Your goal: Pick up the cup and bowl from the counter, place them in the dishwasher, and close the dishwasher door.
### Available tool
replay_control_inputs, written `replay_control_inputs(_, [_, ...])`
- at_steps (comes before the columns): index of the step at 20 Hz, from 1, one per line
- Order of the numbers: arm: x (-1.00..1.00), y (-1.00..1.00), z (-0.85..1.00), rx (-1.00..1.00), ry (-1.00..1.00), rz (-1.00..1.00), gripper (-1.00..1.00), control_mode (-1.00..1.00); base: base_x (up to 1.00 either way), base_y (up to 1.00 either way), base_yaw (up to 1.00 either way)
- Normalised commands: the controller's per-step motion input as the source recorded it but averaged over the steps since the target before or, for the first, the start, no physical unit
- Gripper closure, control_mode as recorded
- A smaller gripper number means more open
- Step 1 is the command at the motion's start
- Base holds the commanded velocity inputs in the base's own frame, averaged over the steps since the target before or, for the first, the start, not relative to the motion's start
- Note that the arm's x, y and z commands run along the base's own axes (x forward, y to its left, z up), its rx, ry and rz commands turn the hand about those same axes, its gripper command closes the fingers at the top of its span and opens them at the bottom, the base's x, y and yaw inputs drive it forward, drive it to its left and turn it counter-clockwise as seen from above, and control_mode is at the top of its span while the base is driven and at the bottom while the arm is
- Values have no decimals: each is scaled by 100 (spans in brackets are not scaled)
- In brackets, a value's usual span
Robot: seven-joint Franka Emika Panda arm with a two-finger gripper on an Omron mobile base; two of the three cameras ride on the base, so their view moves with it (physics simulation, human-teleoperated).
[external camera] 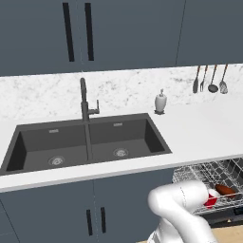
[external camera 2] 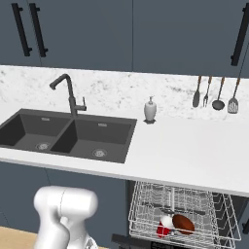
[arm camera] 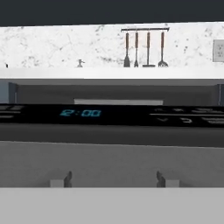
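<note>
Cup [external camera 2: 164, 227] and bowl [external camera 2: 183, 223] racked; pincer [arm camera: 114, 178] spread, empty; dishwasher door [arm camera: 112, 164] stiff, heavy, push its top edge

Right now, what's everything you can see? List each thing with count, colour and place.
cup: one, red and white, in the rack beside the bowl
bowl: one, reddish-brown, in the rack, right of the cup
rack: one, silvery wire, pulled out of the dishwasher under the counter
door: one, dark, control strip with a lit blue clock, right in front of the hand camera
counter: one, plain white
sink: one, dark, double, set in the counter
faucet: one, dark, behind the sink
soap bottle: one, white, right of the sink
utensils: four, hanging on the backsplash
gripper: one, dark tips spread wide, nothing between them
</note>
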Motion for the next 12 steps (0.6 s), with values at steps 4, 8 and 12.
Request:
replay_control_inputs(4, [100, 96, 7, 0, -9, -13, -100, -100, 0, 0, 0])
replay_control_inputs(8, [100, 85, 13, 0, -10, -2, -100, -100, 0, 0, 0])
replay_control_inputs(12, [100, 62, 17, 0, -12, 0, -100, -100, 0, 0, 0])
